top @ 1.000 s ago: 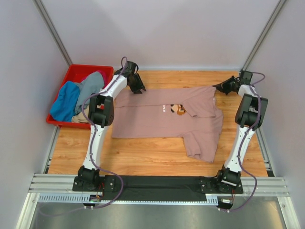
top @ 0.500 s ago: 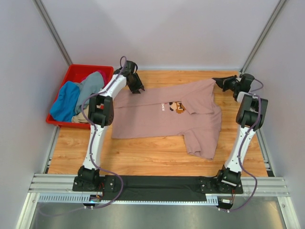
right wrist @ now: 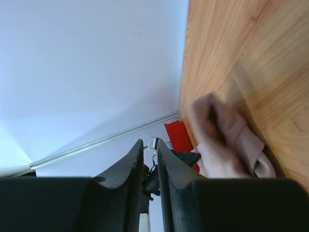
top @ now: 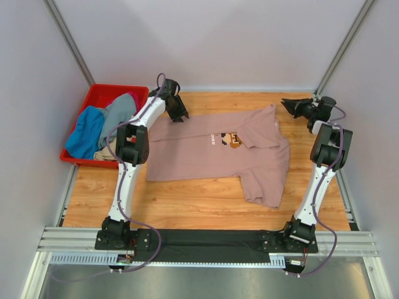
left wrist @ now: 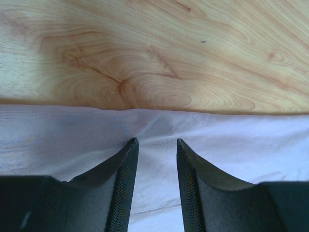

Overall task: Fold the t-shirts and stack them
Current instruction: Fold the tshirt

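A dusty-pink t-shirt (top: 199,156) with a small brown-orange chest print lies spread on the wooden table (top: 187,202). My left gripper (top: 181,116) rests on its far left edge. In the left wrist view this gripper (left wrist: 155,141) is open, with flat pink cloth (left wrist: 227,140) under the gap. My right gripper (top: 288,104) hovers just past the shirt's far right corner, clear of it. In the right wrist view its jaws (right wrist: 150,142) stand a narrow gap apart with nothing between them, and the pink cloth (right wrist: 222,150) is blurred to the right. Blue (top: 86,136), grey (top: 118,115) and magenta (top: 133,98) shirts lie in the crate.
A red plastic crate (top: 100,94) stands at the far left of the table, beside the left arm, and shows in the right wrist view as a red crate (right wrist: 179,134). Grey walls close in the back and sides. A black strip and metal rails run along the near edge.
My right gripper lifted the shirt's far right corner, then opened slightly and let it go. The corner now lies on the table. The left arm stayed put.
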`<state>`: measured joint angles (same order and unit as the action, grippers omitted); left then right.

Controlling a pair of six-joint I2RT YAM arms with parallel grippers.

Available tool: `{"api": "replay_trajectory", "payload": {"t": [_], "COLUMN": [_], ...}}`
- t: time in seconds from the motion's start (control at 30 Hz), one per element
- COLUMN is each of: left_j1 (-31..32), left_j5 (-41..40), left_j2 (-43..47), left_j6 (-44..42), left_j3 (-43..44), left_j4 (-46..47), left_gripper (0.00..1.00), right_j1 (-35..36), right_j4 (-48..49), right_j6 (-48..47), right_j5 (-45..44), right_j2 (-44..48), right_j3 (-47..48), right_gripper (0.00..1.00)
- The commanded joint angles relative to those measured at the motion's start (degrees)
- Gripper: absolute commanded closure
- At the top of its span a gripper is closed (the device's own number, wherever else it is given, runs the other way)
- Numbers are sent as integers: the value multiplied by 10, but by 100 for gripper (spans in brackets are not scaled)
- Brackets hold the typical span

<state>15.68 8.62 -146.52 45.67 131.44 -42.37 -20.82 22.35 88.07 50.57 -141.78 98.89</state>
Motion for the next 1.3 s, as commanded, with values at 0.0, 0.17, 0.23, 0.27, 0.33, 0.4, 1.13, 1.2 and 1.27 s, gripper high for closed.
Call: {"api": "replay_trajectory", "payload": {"t": [0.0,0.17,0.23,0.27,0.33,0.4,1.13,1.2,1.27], "left_j1": [-13,-18,-18,-18,-18,-18,181,196,203], "left_j5": [-35,9,19,27,35,39,171,184,184], "left_j2": [-33,-32,-25,-20,-3,18,119,97,81], "left_j6": [-18,-10,-13,-15,-19,-21,89,117,134], "left_j3": [0,-5,-3,-3,-3,-2,-96,-95,-101], "left_j4": [-44,-35,-30,-26,-16,-6,73,101,133], "left_gripper": [54,54,53,53,52,50,50,51,51], "right_j1": [-6,-6,-5,-1,7,23,104,104,104], "right_j4": [13,-145,-254,-376,-474,-557,-803,-797,-787], "right_j6": [2,-108,-229,-268,-342,-408,-603,-600,-595], "right_j5": [-13,-38,-58,-92,-128,-163,-413,-422,-433], "right_j2": [-2,30,58,69,97,122,284,286,286], "right_j3": [6,24,65,81,109,110,-49,-59,-74], "right_gripper": [79,78,75,74,71,68,64,63,63]}}
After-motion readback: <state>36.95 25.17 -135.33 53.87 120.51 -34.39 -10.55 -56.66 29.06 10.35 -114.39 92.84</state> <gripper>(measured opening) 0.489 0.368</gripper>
